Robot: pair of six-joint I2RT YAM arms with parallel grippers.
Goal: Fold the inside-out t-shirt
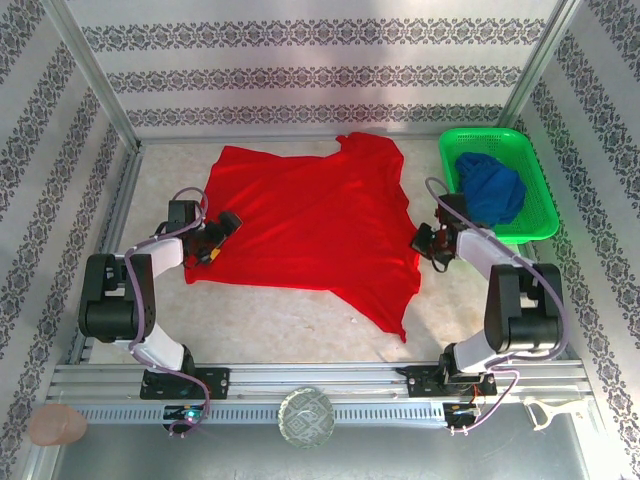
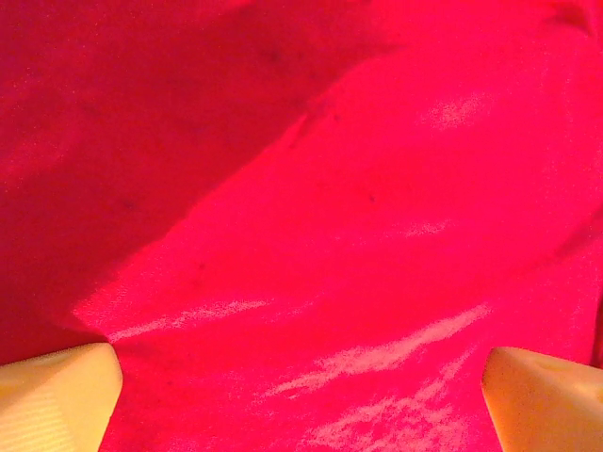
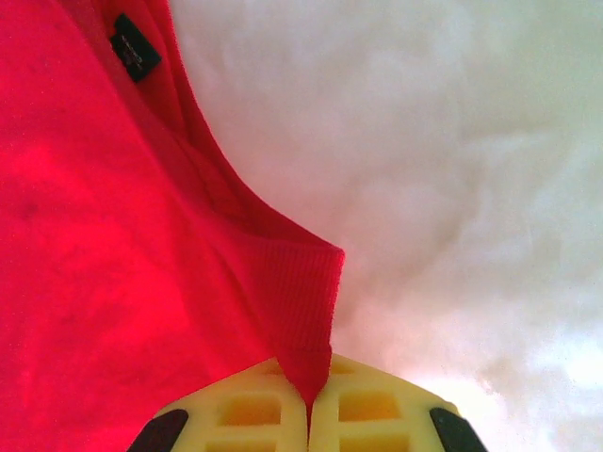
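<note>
Closest to my right wrist camera, the right gripper (image 3: 308, 414) has its 2 yellow fingers pressed together, pinching a ribbed edge of the inside-out t-shirt (image 3: 94, 235). The red cloth runs up from that pinch toward 11 o'clock, where a small dark label (image 3: 135, 45) sits on it, and the pale table (image 3: 452, 188) shows from 12 to 4 o'clock. On the left wrist camera, the left gripper (image 2: 301, 405) is spread wide. I see its 2 fingertips (image 2: 57, 395) at the bottom corners, at 7 and 5 o'clock, with creased, shiny red cloth between and beyond them; I cannot tell whether they touch it. From the overhead camera, the shirt lies spread across the middle of the table, 1 corner trailing toward 5 o'clock. The left arm reaches its 9 o'clock edge and the right arm its 3 o'clock edge. At 2 o'clock a green basket (image 1: 485, 133) holds a dark blue garment (image 1: 490, 188), just beside the right arm and apart from the shirt.
</note>
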